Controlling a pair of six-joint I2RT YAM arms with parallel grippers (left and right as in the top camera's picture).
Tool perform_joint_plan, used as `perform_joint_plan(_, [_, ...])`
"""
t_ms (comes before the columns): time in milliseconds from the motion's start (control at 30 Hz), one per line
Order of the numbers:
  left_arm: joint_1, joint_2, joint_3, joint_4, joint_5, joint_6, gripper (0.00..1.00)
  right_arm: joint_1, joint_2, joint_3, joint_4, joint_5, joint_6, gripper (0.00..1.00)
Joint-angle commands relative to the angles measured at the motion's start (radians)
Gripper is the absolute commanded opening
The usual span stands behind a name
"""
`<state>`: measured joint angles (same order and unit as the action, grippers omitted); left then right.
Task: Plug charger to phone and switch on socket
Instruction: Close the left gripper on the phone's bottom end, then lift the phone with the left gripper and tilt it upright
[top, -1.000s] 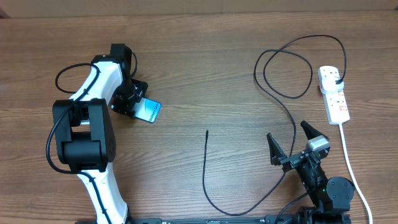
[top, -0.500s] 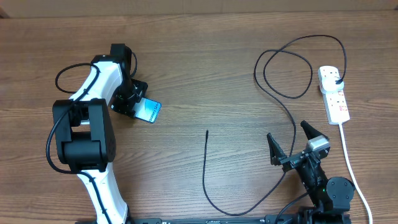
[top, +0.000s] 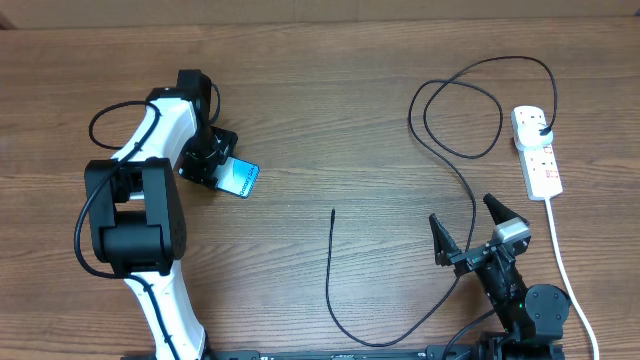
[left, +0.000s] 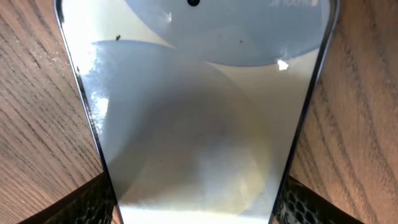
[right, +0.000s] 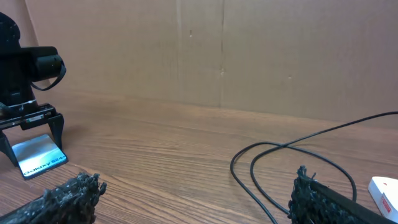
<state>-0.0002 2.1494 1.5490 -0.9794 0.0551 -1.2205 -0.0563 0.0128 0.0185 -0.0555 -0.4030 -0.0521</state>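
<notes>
Left fingers (left: 93, 205) straddle the phone (left: 199, 124), pinch unclear; right fingers (right: 62, 200) gape empty, and a loose hold could skid it.

Overhead view: fixed above, facing straight down, far enough to take in the whole table (top: 330, 110), with both arms reaching in from the lower edge. Left wrist view: looks down from very close, so the phone (left: 199, 112) screen fills the frame. Right wrist view: set low near the tabletop, facing level across it toward a brown back wall (right: 217, 50). Shared ground: overhead and right wrist both show the phone, the charger (top: 330, 255) loop and the socket (top: 538, 160) – the left wrist shares only the phone
</notes>
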Motion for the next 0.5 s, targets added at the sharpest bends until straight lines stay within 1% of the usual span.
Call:
perform_joint_plan(0, [-0.010,0.062,0.026,-0.017,0.021,0.040,0.04,0.008,-0.010,-0.011,0.001,0.010,0.000,1.00])
perform_joint_plan(467, [-0.010,0.061,0.174,-0.141,0.024,0.063,0.04,0.008,-0.010,-0.011,0.001,0.010,0.000,1.00])
